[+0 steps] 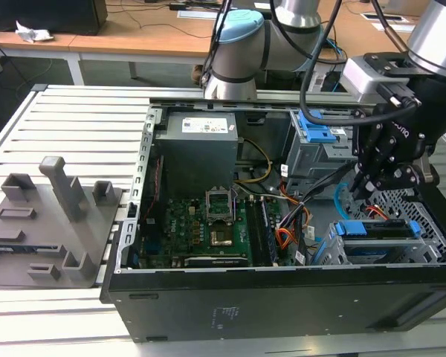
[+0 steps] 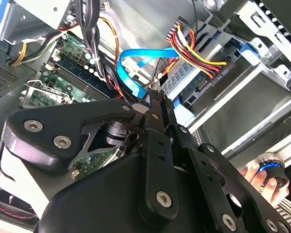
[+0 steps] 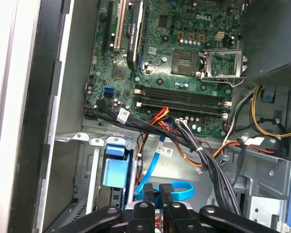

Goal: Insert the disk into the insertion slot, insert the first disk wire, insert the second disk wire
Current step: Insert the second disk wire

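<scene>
The disk (image 1: 379, 229), in its blue carrier, lies in the insertion slot (image 1: 420, 212) of the perforated silver cage at the exterior view's right. My gripper (image 1: 360, 192) hangs just beside its rear edge. In both wrist views the fingers (image 2: 155, 109) are pressed together on the end of the second disk wire (image 2: 136, 60), a flat light-blue cable that loops away from them. A dark connector with red, yellow and black wires (image 2: 211, 65) sits against the disk's back (image 2: 191, 82). In the first wrist view my gripper (image 3: 157, 193) is beside the blue loop (image 3: 182, 188).
The open case holds the green motherboard (image 1: 208, 223), the grey power supply (image 1: 197, 145) and a taller grey cage with blue latches (image 1: 320, 141). Black cable bundles (image 3: 194, 145) cross near the disk. A grey fixture (image 1: 52, 216) stands at the exterior view's left. A hand (image 2: 254, 177) holds a round device.
</scene>
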